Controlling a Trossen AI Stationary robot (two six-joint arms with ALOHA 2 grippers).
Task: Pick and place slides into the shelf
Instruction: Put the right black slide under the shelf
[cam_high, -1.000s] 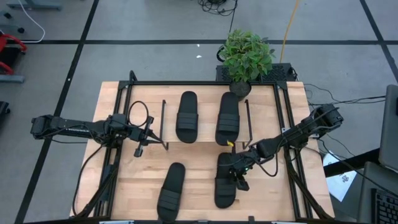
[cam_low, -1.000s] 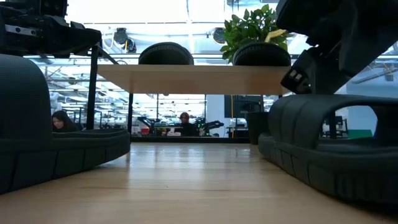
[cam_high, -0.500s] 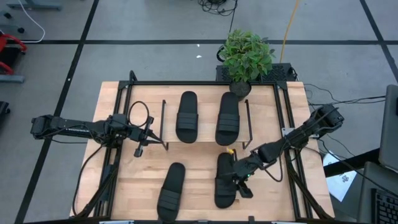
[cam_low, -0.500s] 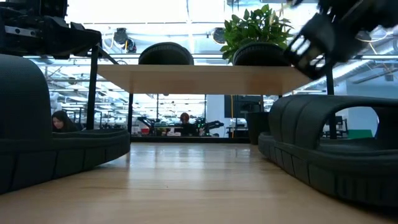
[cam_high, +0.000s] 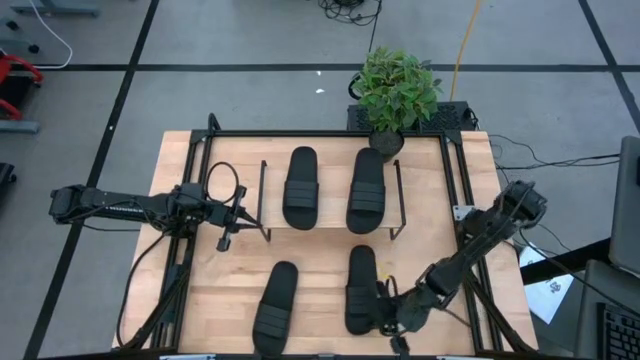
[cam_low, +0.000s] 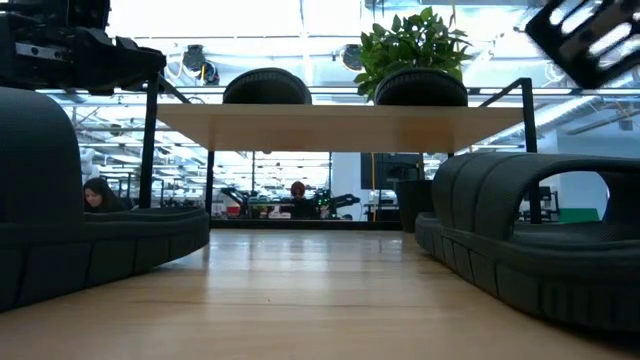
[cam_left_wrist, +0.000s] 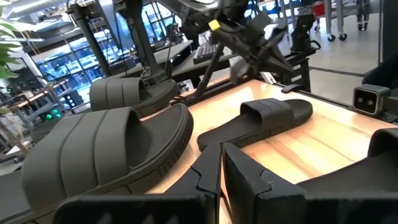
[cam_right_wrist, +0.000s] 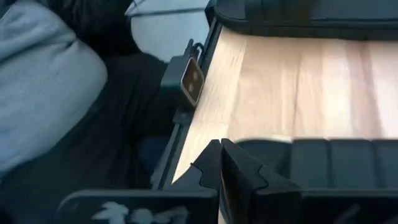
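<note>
Beside shut right gripper (cam_high: 393, 322), slide (cam_high: 361, 290)

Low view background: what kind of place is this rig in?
Probably a large open lab or workshop: long ceiling lights, seated people at equipment behind the table, and a taped grey floor with loose cables.

A light wooden worktop (cam_high: 220, 300) edged with black rails carries a small shelf (cam_high: 330, 232), a pale board on a thin black wire frame set toward the potted plant's side. Two black slides lie side by side on the shelf board: one (cam_high: 299, 187) farther from the plant, one (cam_high: 367, 191) just below it. Two more slides (cam_high: 275, 308) (cam_high: 359, 290) rest directly on the worktop, in front of the shelf.
</note>
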